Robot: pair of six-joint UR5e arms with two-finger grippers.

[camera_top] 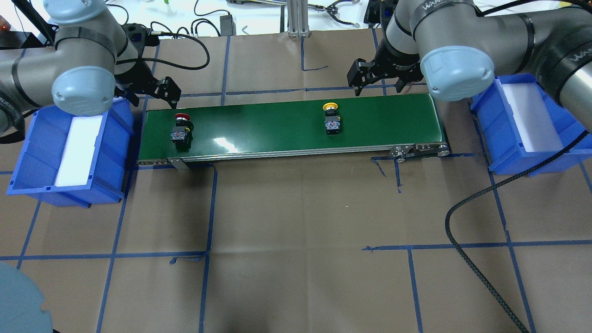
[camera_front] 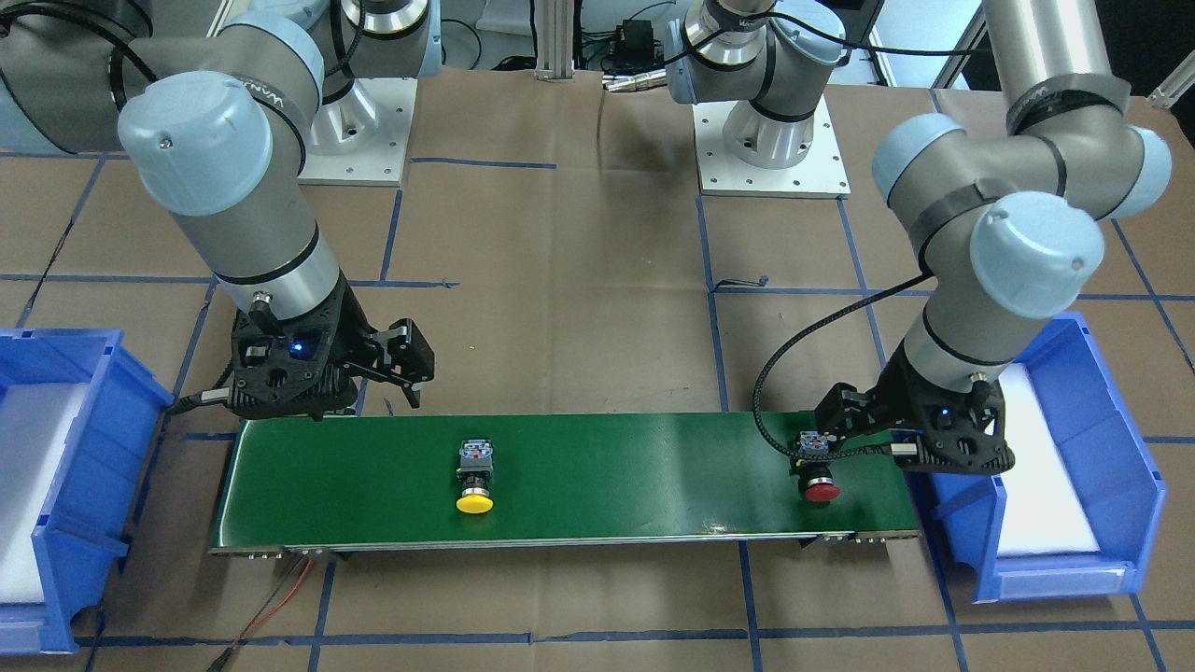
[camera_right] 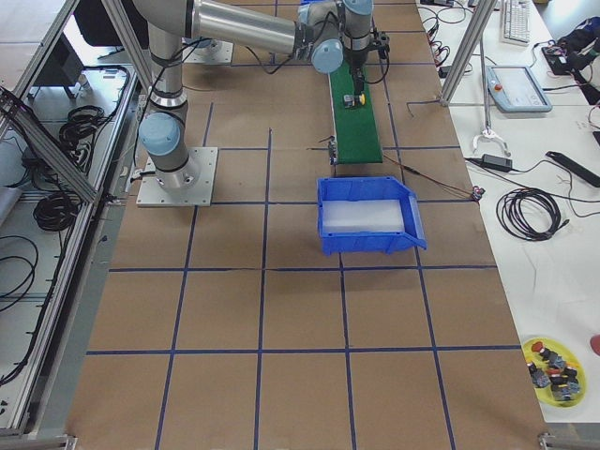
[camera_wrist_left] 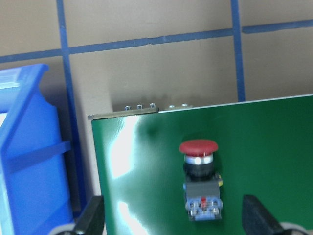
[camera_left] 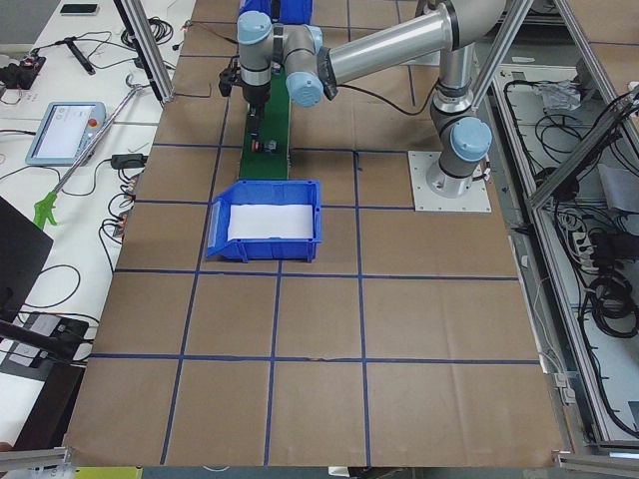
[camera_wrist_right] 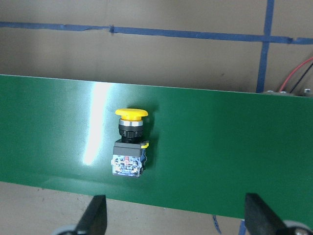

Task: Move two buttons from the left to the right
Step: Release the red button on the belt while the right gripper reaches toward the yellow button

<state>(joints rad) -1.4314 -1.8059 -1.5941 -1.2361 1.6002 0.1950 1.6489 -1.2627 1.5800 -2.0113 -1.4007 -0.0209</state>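
Obs: both buttons lie on their sides on the green conveyor belt, which runs across the table between two blue bins. Neither bin shows a button, only white padding.

Left claw: open and empty, fingers spread wide. The red button lies just below it, in the gap between the fingers and touching neither, cap pointing away from the wrist. The left bin stands just beside this claw. Judged: this is the loading end of the belt, which is why the red button sits here.

Right claw: open and empty, hanging over the belt's far edge. The yellow button lies below and ahead of it, off-centre toward one finger, not yet between the tips. The right bin is near this claw, on the side away from the button.

Judged: the belt covers the long stretch, so each arm works only its own end. Transfer is partway, with nothing delivered yet.

Next (judgement): centre the right claw on the yellow button's block body and close across that. The round cap would likely slip
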